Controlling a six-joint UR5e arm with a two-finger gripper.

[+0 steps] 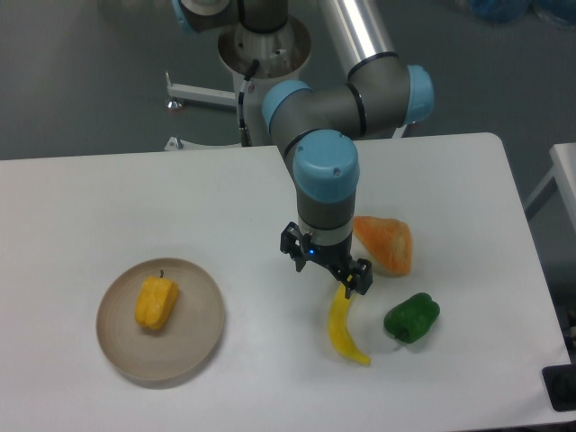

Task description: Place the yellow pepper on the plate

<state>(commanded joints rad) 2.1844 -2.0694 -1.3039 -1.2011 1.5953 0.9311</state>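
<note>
Yellow pepper (156,303) lies on the plate (193,346), a little toward the rim farthest from the banana, with its small dark stem pointing to the table's far edge. Nothing touches it and it sits wholly inside the low rim, so the placing looks done as far as this view shows; what may remain, by my judgement, is only for the arm to pull clear and come to rest.

Taking the plate as the landmark, the gripper (326,261) hangs well apart from it, over the table (108,198) on the side where the other produce lies. It points downward from the blue-capped wrist, and its dark fingers seem spread with a gap between them and nothing held in that gap, so I read it as released and empty. Its lower finger shows at the upper end of the banana (345,335), though I cannot tell whether they touch. Farther still from the plate are the orange wedge (385,243), close behind the gripper, and the green pepper (412,318) beside the banana
</note>
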